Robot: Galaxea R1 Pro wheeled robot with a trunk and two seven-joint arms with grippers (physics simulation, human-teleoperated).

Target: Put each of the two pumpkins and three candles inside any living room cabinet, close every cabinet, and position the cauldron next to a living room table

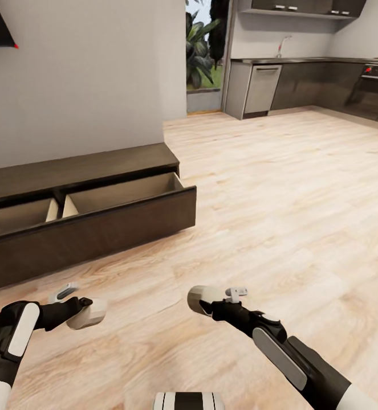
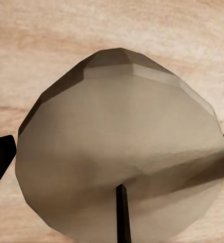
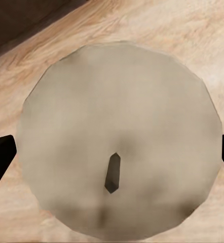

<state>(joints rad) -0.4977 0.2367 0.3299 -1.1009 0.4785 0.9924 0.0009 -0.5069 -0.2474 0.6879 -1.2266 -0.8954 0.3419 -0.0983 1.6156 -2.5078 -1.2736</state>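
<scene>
Both hands low, each gripping candle: left hand, right hand.

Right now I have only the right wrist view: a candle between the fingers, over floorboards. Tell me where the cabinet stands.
Observer: The cabinet runs along the wall, ahead and to the left of the right hand and its candle.
Operator: Report its drawers.
Observer: One wide drawer is pulled out, with a partition splitting its pale inside.
Operator: Give me the left hand.
Observer: The left hand grips a second candle, low over the floor in front of that drawer.
</scene>
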